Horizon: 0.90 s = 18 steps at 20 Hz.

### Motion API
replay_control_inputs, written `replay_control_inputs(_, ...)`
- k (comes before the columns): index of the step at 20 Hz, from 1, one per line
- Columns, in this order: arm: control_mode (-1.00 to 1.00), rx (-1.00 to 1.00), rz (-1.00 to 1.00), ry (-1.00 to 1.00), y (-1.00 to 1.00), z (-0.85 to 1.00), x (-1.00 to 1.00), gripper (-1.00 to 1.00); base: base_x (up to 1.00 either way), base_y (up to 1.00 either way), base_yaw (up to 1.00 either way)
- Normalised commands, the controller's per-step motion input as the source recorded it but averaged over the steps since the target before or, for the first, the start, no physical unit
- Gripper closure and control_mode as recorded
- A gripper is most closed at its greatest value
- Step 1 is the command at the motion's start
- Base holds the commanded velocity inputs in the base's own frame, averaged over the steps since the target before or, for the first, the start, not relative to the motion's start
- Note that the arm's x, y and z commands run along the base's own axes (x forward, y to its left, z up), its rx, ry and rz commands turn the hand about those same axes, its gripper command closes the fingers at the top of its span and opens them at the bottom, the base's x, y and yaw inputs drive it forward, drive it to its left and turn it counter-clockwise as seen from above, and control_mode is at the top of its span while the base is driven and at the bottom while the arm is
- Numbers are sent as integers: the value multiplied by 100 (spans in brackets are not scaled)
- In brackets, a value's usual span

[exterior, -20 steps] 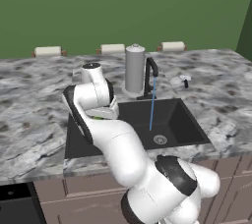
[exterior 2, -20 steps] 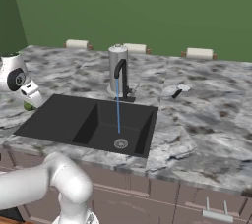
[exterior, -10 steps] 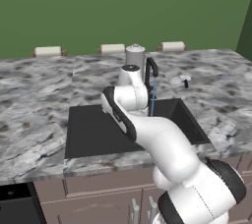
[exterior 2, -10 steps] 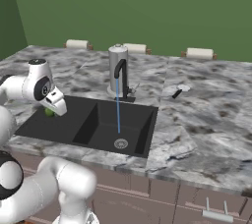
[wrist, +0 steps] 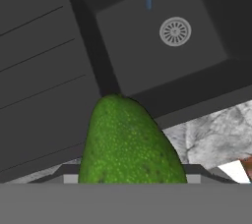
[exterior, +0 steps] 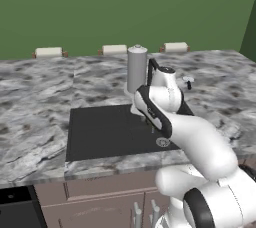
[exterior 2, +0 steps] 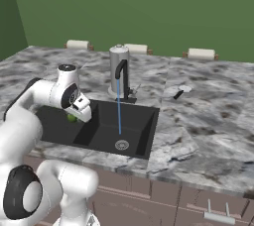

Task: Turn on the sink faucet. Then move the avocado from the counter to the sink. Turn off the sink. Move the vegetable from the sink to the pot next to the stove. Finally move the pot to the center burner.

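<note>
The claw (exterior 2: 79, 112) hangs over the left half of the sink (exterior 2: 99, 131), clamped on the avocado (wrist: 129, 144); in the right base view a bit of green (exterior 2: 72, 118) peeks out beside the white hand at about 8 o'clock of it. In the hand view the avocado stands at 6 o'clock, its narrow end pointing to 12 o'clock, and the round silver drain (wrist: 175, 31) lies well apart from it at about 1 o'clock on the black basin floor. The fruit is held up in the air, not touching the basin. The sink faucet (exterior 2: 122, 77) stands at the back rim of the sink, and a thin blue stream of water (exterior 2: 118, 116) falls from its spout down to the basin just behind the drain (exterior 2: 121, 144). Directly behind the faucet stands a grey canister (exterior 2: 118, 69) on the marbled desk (exterior 2: 208, 121). In the left base view the arm covers much of the right half of the sink (exterior: 105, 129), with the canister (exterior: 137, 68) at 12 o'clock of the basin. A small silver item (exterior 2: 178, 90) lies on the desk at 3 o'clock of the faucet, well apart from it.
</note>
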Motion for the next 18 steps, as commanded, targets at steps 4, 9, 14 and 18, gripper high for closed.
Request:
replay_control_inputs(4,-100,5,5,0,-79,-2,0,100,0,0,0)
replay_control_inputs(9,-100,7,11,0,-71,-9,5,100,0,0,0)
replay_control_inputs(14,-100,9,22,0,-75,-10,21,100,0,0,0)
replay_control_inputs(18,-100,5,19,2,-45,-11,34,100,0,0,0)
